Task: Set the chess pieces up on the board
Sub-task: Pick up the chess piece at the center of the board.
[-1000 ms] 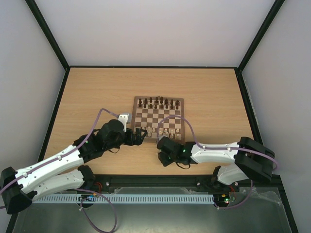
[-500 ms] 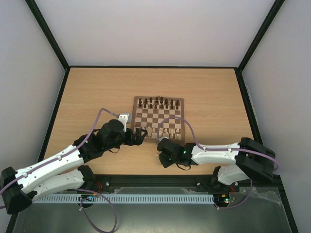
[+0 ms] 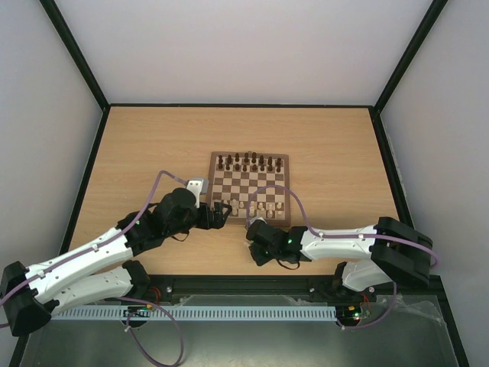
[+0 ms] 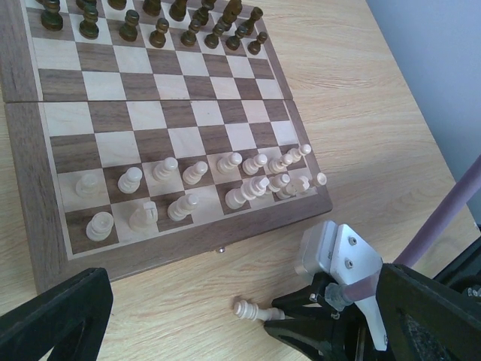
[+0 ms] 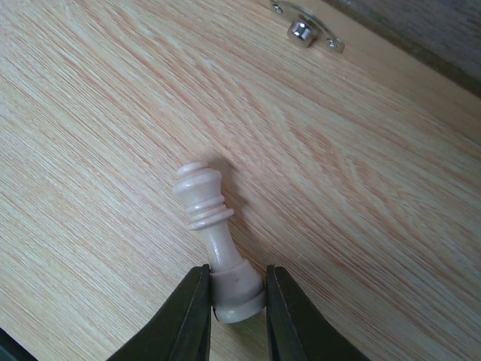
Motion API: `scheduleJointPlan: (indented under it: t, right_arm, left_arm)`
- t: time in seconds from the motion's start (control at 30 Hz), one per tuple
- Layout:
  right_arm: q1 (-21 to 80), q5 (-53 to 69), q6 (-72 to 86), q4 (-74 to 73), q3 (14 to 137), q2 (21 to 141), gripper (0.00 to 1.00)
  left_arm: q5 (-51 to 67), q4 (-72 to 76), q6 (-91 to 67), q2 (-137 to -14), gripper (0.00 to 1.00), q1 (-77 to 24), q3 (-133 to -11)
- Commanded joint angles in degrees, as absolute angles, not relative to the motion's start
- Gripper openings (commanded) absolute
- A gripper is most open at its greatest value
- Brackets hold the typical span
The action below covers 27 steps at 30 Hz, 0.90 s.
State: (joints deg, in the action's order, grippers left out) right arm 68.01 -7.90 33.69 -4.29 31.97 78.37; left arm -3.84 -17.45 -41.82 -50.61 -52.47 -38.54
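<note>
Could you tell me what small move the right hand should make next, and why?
Probably lift straight up a little. The right hand seems to pinch the base of a pale chess piece lying on the table just off the board; raising it clears the board's edge.

A robotics lab cell; plain white walls (image 3: 252, 46) in a black frame (image 3: 80, 60) enclose a wooden table (image 3: 153, 145); left arm (image 3: 84, 261) and right arm (image 3: 344, 243) bolted there.
</note>
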Motion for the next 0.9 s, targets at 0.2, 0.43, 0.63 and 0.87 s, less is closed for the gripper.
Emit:
scheduleJointPlan:
  t: [0.2,0.43,0.63,0.87]
  right_arm:
    - [68.7,-9.1,34.8,-6.9,30.9,79.1,0.18]
    - [68.7,-9.9,35.4,-6.8,30.5,78.3,0.17]
    - [68.7,-10.6,36.0,-6.8,30.4,75.9,0.14]
    - [68.7,-12.2,36.1,-8.0,30.8,72.8,0.14]
  left_arm:
    - [-3.6,-16.7,-40.9,-53.1,0.99,-51.8,-39.0]
    - [-3.0,-16.2,-40.9,-53.3,0.99,-51.7,-38.8]
    - [-3.0,-17.3,-41.0,-51.1,0.99,-51.7,-38.7]
    - [-1.0,-16.6,-41.1,-50.5,0.99,-51.5,-37.9]
